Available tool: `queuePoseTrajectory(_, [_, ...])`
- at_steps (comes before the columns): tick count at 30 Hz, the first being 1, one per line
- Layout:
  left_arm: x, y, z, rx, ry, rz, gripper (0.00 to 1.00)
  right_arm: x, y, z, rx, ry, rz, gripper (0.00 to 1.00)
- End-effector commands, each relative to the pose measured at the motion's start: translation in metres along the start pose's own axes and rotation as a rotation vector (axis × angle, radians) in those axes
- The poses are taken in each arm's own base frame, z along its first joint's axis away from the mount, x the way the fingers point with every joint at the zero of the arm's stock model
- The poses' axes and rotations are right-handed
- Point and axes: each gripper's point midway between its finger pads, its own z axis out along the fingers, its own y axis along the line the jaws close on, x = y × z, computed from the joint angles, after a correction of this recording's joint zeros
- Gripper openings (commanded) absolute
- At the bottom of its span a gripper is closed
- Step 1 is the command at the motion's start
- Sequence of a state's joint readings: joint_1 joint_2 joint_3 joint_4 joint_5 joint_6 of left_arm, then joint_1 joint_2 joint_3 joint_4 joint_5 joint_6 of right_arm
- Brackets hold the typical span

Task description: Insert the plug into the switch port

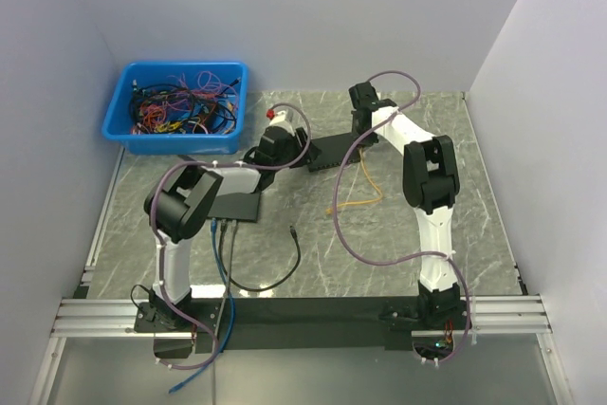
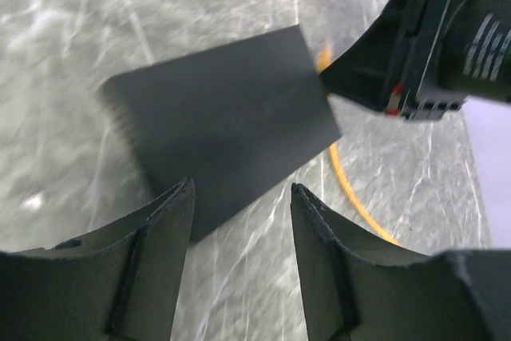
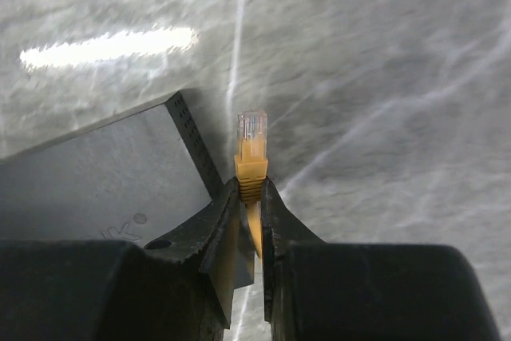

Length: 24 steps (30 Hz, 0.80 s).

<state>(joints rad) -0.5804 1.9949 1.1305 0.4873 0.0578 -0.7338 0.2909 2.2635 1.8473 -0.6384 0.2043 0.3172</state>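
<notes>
Two claws: right gripper pinches the yellow plug by its boot, beside a corner of the switch; left gripper gapes empty above it. Pushed off-line, the plug could shove the unheld switch away.

The flat black rectangular switch box lies mid-table on the grey marbled tabletop. The blue plastic bin sits at its ten o'clock (tangled cables inside). The left gripper is at the switch box's nine o'clock and the right gripper at its one o'clock. The yellow clear-tipped plug sits between the right gripper's fingers, just beside the box's corner. The thin yellow cable loops at five o'clock.
</notes>
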Motion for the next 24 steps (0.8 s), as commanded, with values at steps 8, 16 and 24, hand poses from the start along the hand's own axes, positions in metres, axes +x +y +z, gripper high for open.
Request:
queuePoseTrajectory(8, [0.013, 0.002, 0.021, 0.049, 0.057, -0.033, 0.54, 0.027, 0.034, 0.006, -0.185, 0.118, 0.010, 0.00])
queuePoseTrajectory(16, [-0.026, 0.013, -0.024, -0.051, -0.071, 0.012, 0.56, 0.025, 0.036, 0.008, -0.186, 0.116, 0.009, 0.00])
queuePoseTrajectory(24, [-0.009, 0.032, -0.004, -0.081, -0.031, -0.003, 0.57, 0.028, 0.044, 0.009, -0.191, 0.126, -0.011, 0.00])
